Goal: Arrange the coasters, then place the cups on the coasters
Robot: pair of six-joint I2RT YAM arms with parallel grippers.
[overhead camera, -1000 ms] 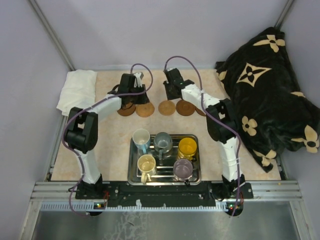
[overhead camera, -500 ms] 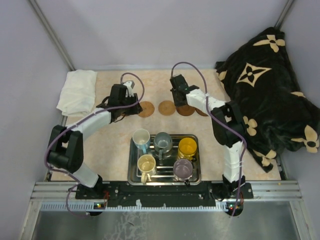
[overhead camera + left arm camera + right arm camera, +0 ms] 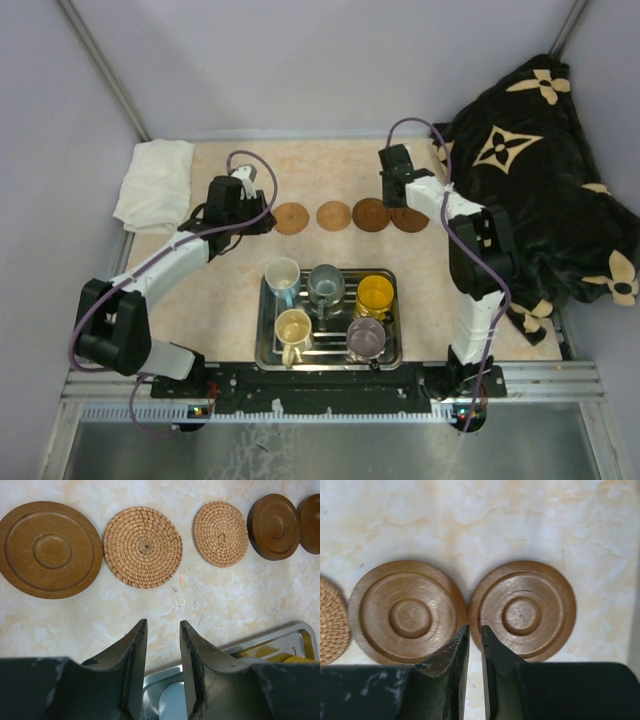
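Note:
Five coasters lie in a row on the table: a wooden one (image 3: 50, 549), two woven ones (image 3: 143, 546) (image 3: 220, 533) and two more wooden ones (image 3: 274, 526) (image 3: 310, 522). My left gripper (image 3: 163, 625) (image 3: 243, 213) hangs open and empty above the row's left end and hides the leftmost coaster from the top view. My right gripper (image 3: 474, 628) (image 3: 398, 190) hovers over the seam between the two right wooden coasters (image 3: 407, 611) (image 3: 522, 610), its jaws a narrow slit apart and empty. The cups, white-blue (image 3: 283, 277), grey-blue (image 3: 326, 284), orange-yellow (image 3: 375, 294), cream (image 3: 293, 328) and purple-grey (image 3: 366, 337), stand in the steel tray (image 3: 262, 340).
A folded white cloth (image 3: 155, 180) lies at the back left corner. A black blanket with cream flowers (image 3: 540, 170) is piled along the right side. Grey walls close in the back and sides, and a metal rail (image 3: 330, 385) runs along the near edge.
The left arm has swung leftward and back from the row. The right gripper has moved right along the row, uncovering the rightmost wooden coaster, and its jaws have narrowed a little.

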